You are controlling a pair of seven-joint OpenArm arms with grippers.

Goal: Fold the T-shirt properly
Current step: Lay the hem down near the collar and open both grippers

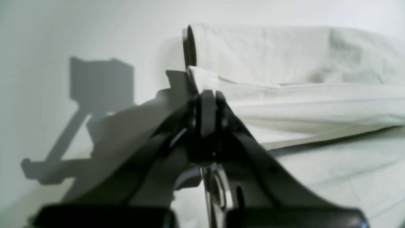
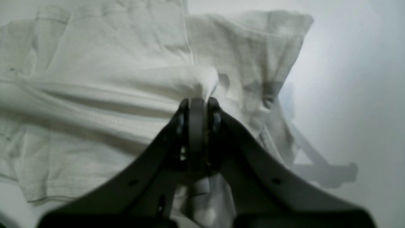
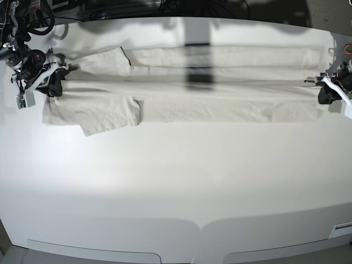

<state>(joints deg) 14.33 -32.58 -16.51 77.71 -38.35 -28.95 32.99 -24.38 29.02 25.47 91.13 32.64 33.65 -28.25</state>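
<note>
The cream T-shirt (image 3: 192, 102) lies stretched across the far part of the white table (image 3: 176, 187), sleeves at the left end, hem at the right. A fold of it is lifted taut between both grippers. My right gripper (image 3: 61, 77) at the left end is shut on a bunch of fabric near the sleeve; the right wrist view shows its jaws (image 2: 197, 103) pinching the T-shirt (image 2: 104, 88). My left gripper (image 3: 318, 83) at the right end is shut on the hem edge; the left wrist view shows it (image 1: 207, 95) clamping the T-shirt (image 1: 300, 95).
Cables and dark equipment (image 3: 33, 16) sit beyond the table's far left corner. A small red object (image 3: 347, 48) lies at the far right edge. A dark shadow band (image 3: 198, 60) crosses the shirt's middle.
</note>
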